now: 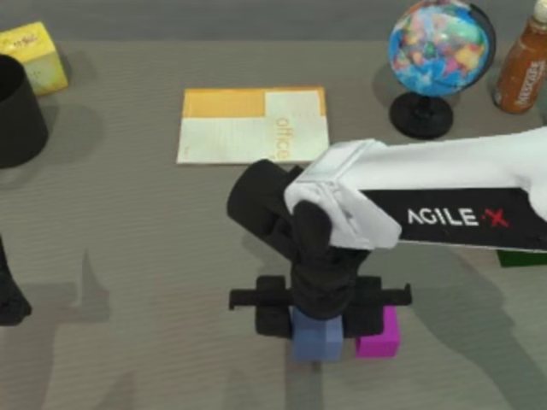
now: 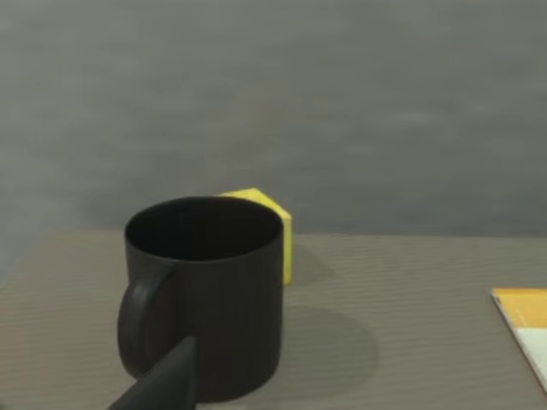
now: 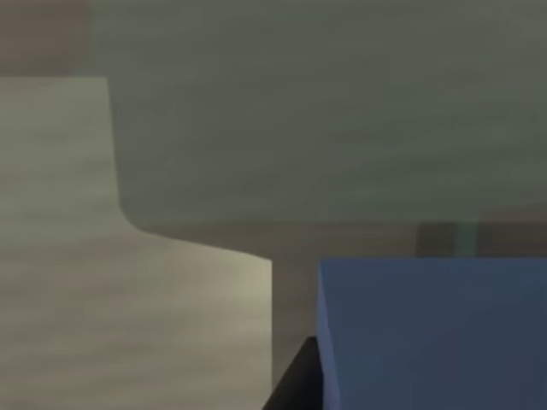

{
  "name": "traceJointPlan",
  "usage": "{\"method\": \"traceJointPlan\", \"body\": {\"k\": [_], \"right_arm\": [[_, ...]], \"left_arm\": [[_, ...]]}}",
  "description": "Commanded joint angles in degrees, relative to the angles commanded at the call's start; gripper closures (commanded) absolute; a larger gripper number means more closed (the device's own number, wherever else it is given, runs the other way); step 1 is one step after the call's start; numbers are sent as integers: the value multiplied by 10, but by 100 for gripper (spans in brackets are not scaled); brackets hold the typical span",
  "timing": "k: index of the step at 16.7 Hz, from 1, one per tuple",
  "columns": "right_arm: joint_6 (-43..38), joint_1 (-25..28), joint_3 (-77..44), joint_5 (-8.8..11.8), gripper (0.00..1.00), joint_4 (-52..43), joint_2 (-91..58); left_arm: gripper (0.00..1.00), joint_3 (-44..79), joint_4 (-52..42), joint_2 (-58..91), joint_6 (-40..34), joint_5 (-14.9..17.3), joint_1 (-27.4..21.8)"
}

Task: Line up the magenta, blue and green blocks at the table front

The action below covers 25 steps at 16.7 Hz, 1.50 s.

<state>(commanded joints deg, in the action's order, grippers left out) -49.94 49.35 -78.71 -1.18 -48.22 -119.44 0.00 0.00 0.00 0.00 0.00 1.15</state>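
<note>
**Right arm over blue block, beside magenta at table front**

Right arm fills the middle of the top view, reaching in from the right edge. Right gripper (image 1: 318,318) sits directly over the blue block (image 1: 317,336), near the front edge of the table (image 1: 128,256). Wrist body hides the fingertips from above, and the right wrist view shows the block's blue face (image 3: 432,333) up close only in the lower right, with one dark finger edge beside it. Jaws look to straddle the block, but whether they are clamped or slack: cannot tell.

Key relation: magenta block (image 1: 381,335) is just beside the blue one on its right, touching or nearly so, both in a row parallel to the front edge. The gripper's cross-bar runs along that same left-right line.

Green block (image 1: 523,257): only a sliver shows under the right arm near the right edge, farther back than the other two and well apart from them. Judgement: two of three placed, green remains. It lies right of the row, so the right arm is the nearer one.

Left gripper (image 1: 10,303) is parked at the far left edge; its wrist view shows a black mug (image 2: 205,295) and a yellow box (image 2: 272,224).
</note>
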Motion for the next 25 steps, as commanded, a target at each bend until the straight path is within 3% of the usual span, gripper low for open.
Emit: {"method": "traceJointPlan", "body": {"k": [1, 14, 25], "right_arm": [[0, 0, 0, 0, 100, 0, 0], [0, 0, 0, 0, 2, 0, 0], [-1, 0, -8, 0, 0, -10, 3]], "left_arm": [[0, 0, 0, 0, 0, 0, 0], [0, 0, 0, 0, 0, 0, 0], [0, 0, 0, 0, 0, 0, 0]]}}
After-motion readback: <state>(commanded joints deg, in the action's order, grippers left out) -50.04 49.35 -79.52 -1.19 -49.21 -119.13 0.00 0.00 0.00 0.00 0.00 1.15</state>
